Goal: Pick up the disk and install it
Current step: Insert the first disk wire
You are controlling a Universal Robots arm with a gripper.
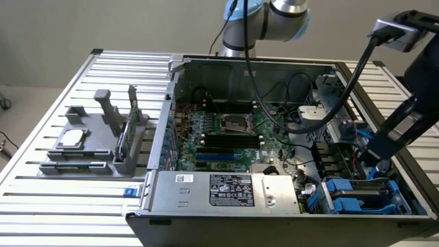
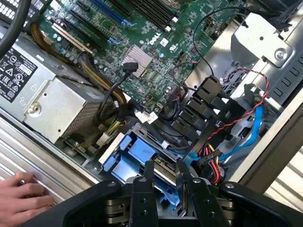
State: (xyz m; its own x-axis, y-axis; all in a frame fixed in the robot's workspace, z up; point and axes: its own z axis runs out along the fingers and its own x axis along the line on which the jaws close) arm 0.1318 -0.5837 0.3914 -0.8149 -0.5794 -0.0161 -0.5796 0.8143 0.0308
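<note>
Clamping half-hidden disk (image 2: 163,171): pincer (image 2: 164,164)

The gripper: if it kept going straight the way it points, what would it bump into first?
Most likely the blue drive carriers, which sit directly ahead of the gripper in a corner of the computer case. I can't tell how close it is to them.

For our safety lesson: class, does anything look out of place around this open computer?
Yes: a person's hand rests near the power supply, close to the gripper by the disk, which is a hazard.
</note>
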